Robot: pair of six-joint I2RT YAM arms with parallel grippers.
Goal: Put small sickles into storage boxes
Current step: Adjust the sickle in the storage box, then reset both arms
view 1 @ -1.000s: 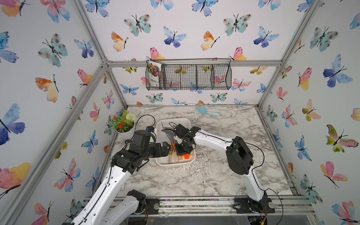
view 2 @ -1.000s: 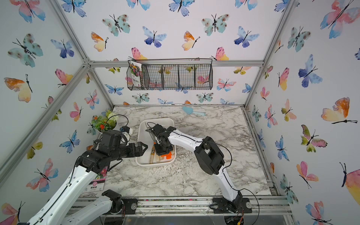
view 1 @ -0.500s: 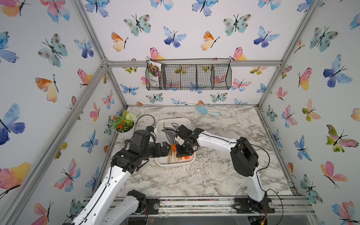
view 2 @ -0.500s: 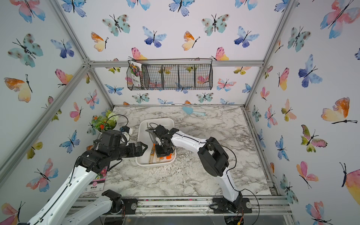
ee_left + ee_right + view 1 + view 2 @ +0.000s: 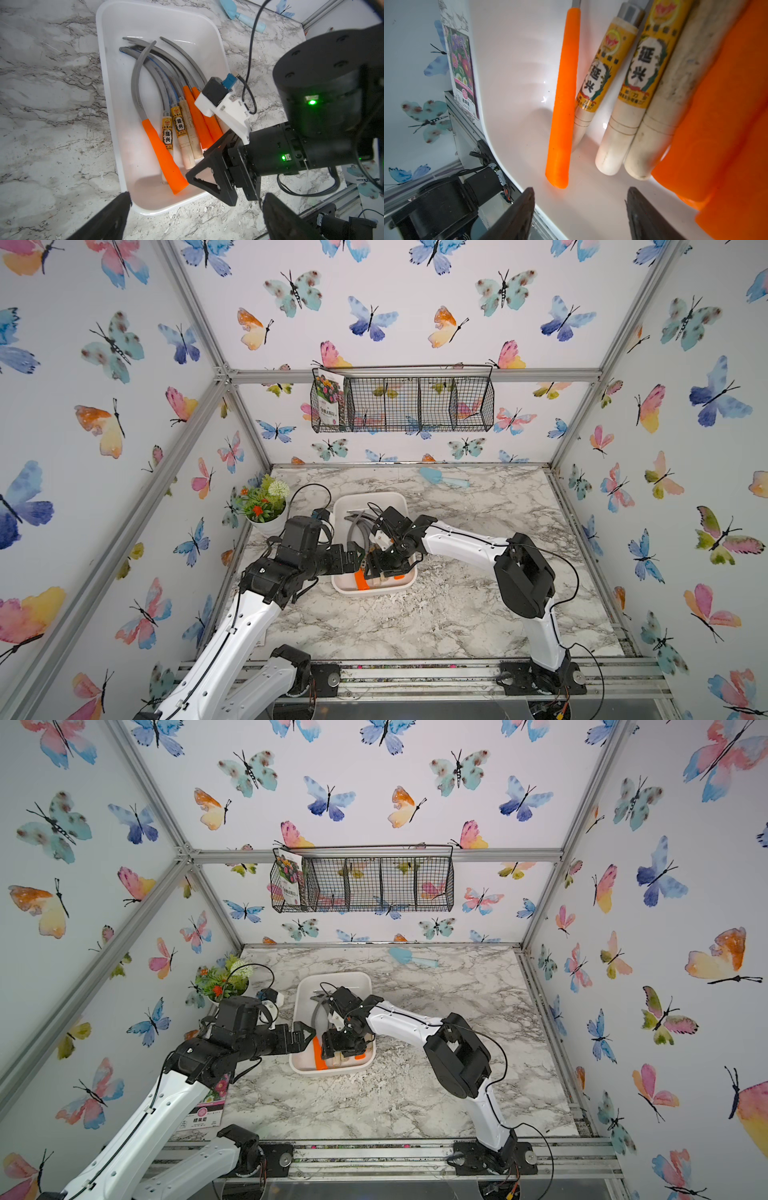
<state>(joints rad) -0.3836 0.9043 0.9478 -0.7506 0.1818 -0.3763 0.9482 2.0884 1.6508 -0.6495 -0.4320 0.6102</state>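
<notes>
The small sickles [image 5: 166,116], curved grey blades on orange or wooden handles, lie along the glossy white tray [image 5: 116,31], handles beneath the right claw [image 5: 580,193]. It and the left claw [image 5: 197,197] both gape, empty.

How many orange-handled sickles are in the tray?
3 orange-handled sickles: one beside the labelled wooden handles; two together, partly under the right gripper, which may hide more.
</notes>
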